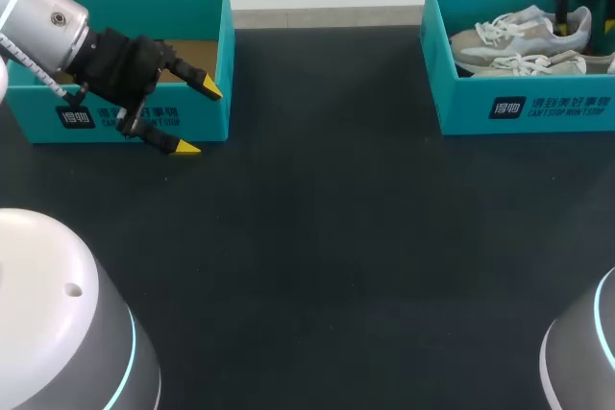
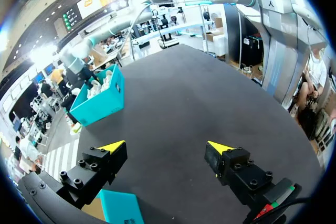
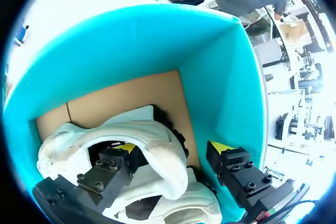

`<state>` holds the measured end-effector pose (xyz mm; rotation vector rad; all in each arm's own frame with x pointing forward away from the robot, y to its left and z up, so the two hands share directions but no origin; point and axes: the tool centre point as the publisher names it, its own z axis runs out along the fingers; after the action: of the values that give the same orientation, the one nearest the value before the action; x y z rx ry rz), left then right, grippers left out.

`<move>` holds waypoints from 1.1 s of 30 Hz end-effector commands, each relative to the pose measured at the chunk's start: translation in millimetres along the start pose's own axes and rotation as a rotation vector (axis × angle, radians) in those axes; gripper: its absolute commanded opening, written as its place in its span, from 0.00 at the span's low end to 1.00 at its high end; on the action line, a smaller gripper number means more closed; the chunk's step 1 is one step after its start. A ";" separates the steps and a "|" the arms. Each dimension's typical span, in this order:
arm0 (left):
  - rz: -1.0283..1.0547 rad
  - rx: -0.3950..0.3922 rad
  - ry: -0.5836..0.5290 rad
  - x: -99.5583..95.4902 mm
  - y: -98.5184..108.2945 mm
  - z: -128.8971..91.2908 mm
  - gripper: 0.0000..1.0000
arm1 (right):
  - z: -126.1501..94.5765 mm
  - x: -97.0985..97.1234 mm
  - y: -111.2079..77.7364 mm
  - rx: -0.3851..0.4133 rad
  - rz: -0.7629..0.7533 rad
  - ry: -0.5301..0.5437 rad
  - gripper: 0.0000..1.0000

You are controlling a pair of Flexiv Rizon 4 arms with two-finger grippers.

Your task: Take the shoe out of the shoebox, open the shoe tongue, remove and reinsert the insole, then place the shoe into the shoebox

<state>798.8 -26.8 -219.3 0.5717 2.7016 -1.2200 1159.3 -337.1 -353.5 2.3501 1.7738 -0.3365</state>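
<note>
The shoes (image 1: pixel 524 40) lie in the right box (image 1: pixel 524 108) at the far right of the desk (image 1: pixel 336 237), side by side, their long axes running across the box from left to right, heels toward the right arm; the right tool (image 3: pixel 173 153) is down inside that box, one finger inside the collar of a shoe and the other outside its heel wall, so the heel stands between fingers that are apart; whether both touch it I cannot tell, so I judge it open rather than clamped. The left tool (image 1: pixel 192 117) hangs well apart from the shoes, in front of the left box (image 1: pixel 207 16), its fingers spread wide with nothing between them; the right arm is plainly the nearer one. With a shoe lying in the box and the tool at its heel, this scene fits a shoe just set back in, not a lift-out about to come. The head view shows both shoes, the front one only in part, and the two boxes (but the right tool is mostly cut off at the edge there); the right wrist view alone shows the finger inside the collar and the cardboard floor (image 3: pixel 126 95); the left wrist view shows the right box (image 2: pixel 100 103) far ahead across bare desk.
</note>
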 end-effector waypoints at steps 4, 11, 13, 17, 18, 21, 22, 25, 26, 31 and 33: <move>0.000 -0.002 0.003 -0.4 0.1 0.5 1.00 | -20.5 -5.1 -18.8 -0.024 -0.019 0.017 0.85; 0.000 -0.002 0.003 -0.4 0.1 0.5 1.00 | -48.3 -3.2 -38.3 -0.052 -0.019 0.035 0.85; 0.000 -0.002 0.003 -0.4 0.1 0.5 1.00 | -58.6 -2.0 -46.0 -0.065 -0.019 0.040 0.84; 0.000 -0.002 0.003 -0.4 0.1 0.5 1.00 | -78.3 -0.7 -67.2 -0.078 -0.022 0.068 0.85; 0.000 -0.002 0.003 -0.4 0.1 0.5 1.00 | -84.4 -0.2 -72.9 -0.101 -0.014 0.068 0.85; 0.000 -0.002 0.003 -0.4 0.1 0.5 1.00 | -101.7 3.9 -88.5 -0.140 -0.007 0.079 0.87; 0.000 -0.002 0.003 -0.4 0.1 0.5 1.00 | -106.1 6.3 -93.8 -0.144 -0.009 0.098 0.89; 0.000 -0.002 0.003 -0.4 0.1 0.5 1.00 | -120.7 15.1 -109.5 -0.151 -0.037 0.115 1.00; 0.000 -0.002 0.003 -0.4 0.1 0.5 1.00 | -124.9 17.3 -114.4 -0.154 -0.038 0.116 1.00; 0.000 -0.002 0.003 -0.4 0.1 0.5 1.00 | -144.1 26.3 -135.2 -0.164 -0.015 0.150 1.00; 0.000 -0.002 0.003 -0.4 0.1 0.5 1.00 | -147.1 28.0 -139.5 -0.157 -0.012 0.167 1.00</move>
<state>798.8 -26.9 -219.3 0.5719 2.7016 -1.2200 1080.3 -238.6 -228.0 2.4255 1.8816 -0.1691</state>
